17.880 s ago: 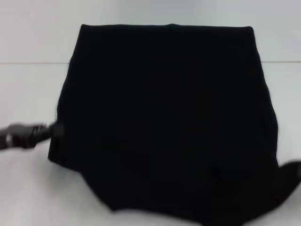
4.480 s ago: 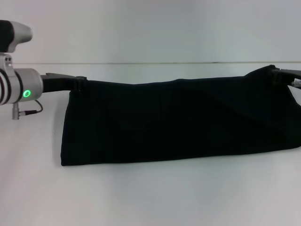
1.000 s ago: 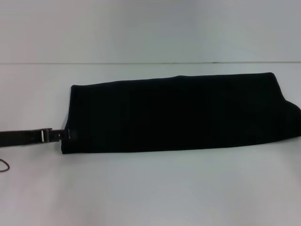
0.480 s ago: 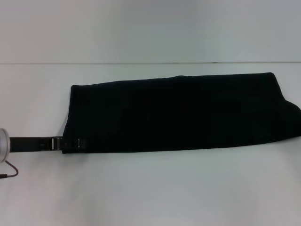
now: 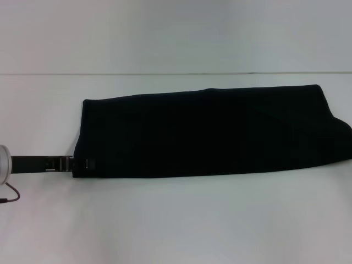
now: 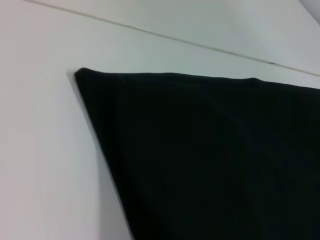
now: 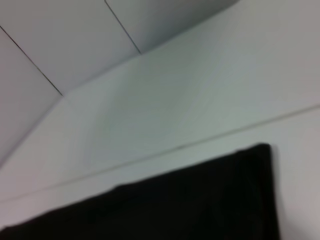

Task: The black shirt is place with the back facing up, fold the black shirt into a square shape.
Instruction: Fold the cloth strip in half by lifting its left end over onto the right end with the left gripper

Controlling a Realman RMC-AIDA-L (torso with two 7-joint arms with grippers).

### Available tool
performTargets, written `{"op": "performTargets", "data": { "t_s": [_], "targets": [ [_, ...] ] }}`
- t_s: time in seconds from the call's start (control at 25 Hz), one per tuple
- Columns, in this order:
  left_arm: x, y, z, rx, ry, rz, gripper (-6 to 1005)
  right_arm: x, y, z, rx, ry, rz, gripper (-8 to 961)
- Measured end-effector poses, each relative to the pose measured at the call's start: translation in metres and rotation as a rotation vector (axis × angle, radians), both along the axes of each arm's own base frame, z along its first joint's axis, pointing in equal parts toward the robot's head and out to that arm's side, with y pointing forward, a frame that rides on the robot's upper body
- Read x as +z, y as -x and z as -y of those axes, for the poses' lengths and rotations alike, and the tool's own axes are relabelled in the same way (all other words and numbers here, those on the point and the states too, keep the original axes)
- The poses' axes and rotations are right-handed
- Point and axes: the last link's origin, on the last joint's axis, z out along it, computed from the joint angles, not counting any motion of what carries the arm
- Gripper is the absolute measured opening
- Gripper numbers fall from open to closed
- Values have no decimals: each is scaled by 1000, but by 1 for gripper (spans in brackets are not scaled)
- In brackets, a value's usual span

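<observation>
We see the left claw (image 5: 82, 164) low at the near-left corner of the black shirt (image 5: 209, 132), folded into a long band stretching rightward away across the white table (image 5: 176, 220); claw's closure unclear.

A plain white counter (image 5: 176, 225) fills the scene, with a thin dark seam (image 5: 165, 73) running across it, and a thin dark red cable (image 5: 11, 193) curls near the left border.
</observation>
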Motion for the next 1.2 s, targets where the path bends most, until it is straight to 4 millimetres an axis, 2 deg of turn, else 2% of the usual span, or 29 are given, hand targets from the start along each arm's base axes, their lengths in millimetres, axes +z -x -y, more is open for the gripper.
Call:
{"op": "performTargets", "data": {
  "t_s": [0.16, 0.4, 0.6, 0.84, 1.2],
  "targets": [
    [0, -1, -2, -6, 7, -14, 567, -4, -4, -5, -42, 57, 63, 592],
    [1, -5, -6, -17, 11, -18, 367, -7, 2, -17, -54, 92, 108, 573],
    [1, -7, -8, -24, 12, -20, 136, -15, 10, -25, -52, 135, 125, 567],
    [2, -7, -9, -25, 10, -22, 2, -25, 13, -29, -61, 163, 147, 568],
    [2, -8, -10, -26, 9, -23, 3, -30, 13, -27, -56, 163, 159, 494]
  ]
}}
